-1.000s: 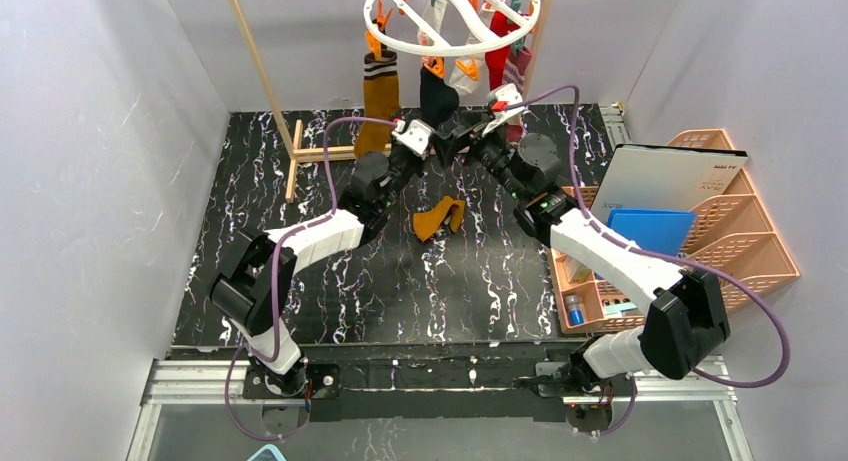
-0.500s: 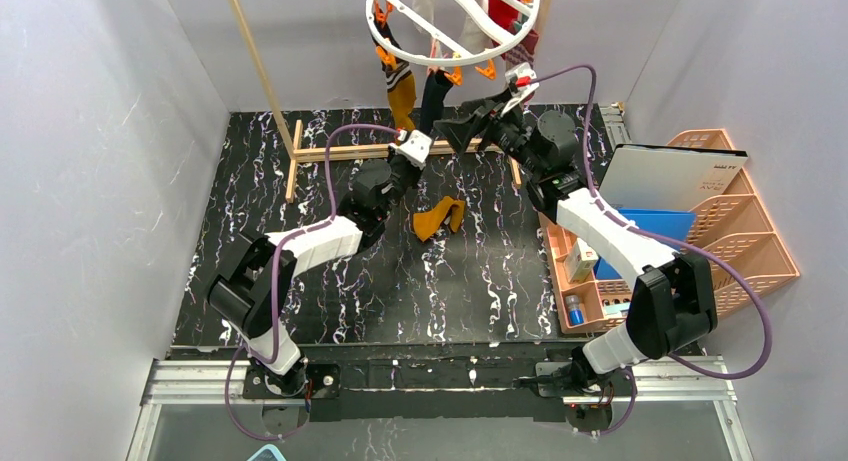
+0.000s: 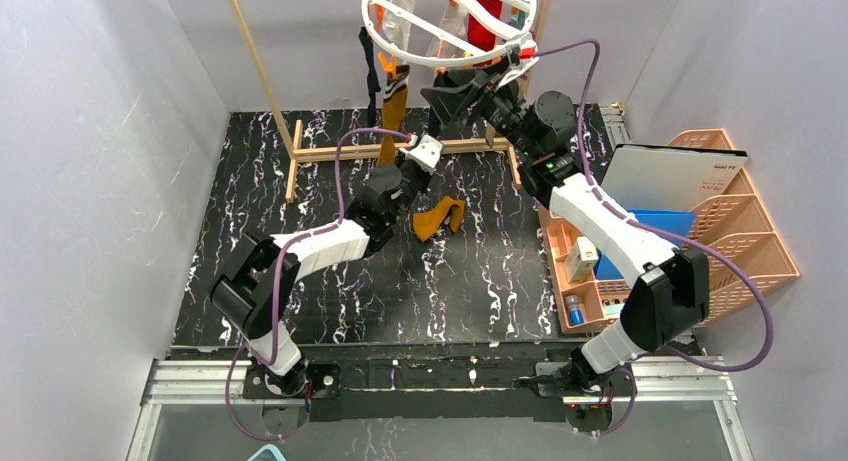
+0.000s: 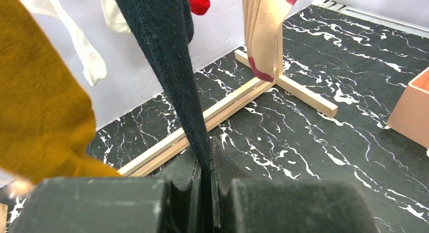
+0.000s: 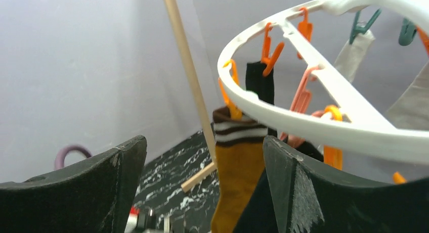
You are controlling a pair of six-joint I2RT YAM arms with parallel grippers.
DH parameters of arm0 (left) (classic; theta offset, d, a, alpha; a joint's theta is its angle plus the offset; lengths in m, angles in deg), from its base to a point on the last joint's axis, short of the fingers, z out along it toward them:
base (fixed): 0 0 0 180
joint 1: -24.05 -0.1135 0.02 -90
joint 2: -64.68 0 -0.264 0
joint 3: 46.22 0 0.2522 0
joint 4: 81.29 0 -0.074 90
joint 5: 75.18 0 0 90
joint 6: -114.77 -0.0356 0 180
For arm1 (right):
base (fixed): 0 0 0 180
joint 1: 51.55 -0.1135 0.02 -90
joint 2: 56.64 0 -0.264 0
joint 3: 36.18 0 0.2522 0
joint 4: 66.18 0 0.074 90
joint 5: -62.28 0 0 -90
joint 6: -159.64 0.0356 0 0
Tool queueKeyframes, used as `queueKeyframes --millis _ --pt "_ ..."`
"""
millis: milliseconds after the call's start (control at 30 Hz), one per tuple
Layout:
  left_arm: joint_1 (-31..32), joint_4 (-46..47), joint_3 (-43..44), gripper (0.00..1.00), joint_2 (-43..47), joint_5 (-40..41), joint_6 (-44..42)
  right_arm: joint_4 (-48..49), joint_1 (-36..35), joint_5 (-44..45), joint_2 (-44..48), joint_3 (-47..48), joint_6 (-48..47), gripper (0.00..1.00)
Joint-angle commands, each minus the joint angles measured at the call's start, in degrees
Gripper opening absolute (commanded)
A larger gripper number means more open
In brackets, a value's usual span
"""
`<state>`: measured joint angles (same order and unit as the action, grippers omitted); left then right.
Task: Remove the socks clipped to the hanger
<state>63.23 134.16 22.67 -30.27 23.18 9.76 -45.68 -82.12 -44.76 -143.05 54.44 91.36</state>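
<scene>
Has tilted and spun the hanger [image 5: 324, 124] within the last second, up at 12 o'clock over the tabletop [image 3: 480, 291]. Pinches the black sock [image 4: 172, 66] by its toe in the left end effector [image 4: 205, 192], pulled taut toward 6 o'clock yet apparently still clipped. Has raised the right end effector [image 5: 202, 147], spread wide, to just under the rim, probably to steady it. Suggests another tug should free it. Already has one mustard sock [image 3: 437, 219] down at centre.
</scene>
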Motion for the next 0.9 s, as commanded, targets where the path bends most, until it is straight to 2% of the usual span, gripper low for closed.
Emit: queueKeyframes --millis 0,233,867 --pt "1.88 -0.41 2.59 0.0 -1.16 2.67 -0.95 -0.49 -0.54 7.4 -3.35 5.74 2.47 0.92" --pt "3.18 -0.43 4.53 0.0 -3.36 3.65 -1.77 -6.37 -1.49 14.24 -7.57 11.94 2.31 0.92" --pt "3.82 -0.52 4.89 0.0 -3.77 5.44 -2.75 -10.93 -1.61 22.7 -5.69 12.24 -4.24 0.94"
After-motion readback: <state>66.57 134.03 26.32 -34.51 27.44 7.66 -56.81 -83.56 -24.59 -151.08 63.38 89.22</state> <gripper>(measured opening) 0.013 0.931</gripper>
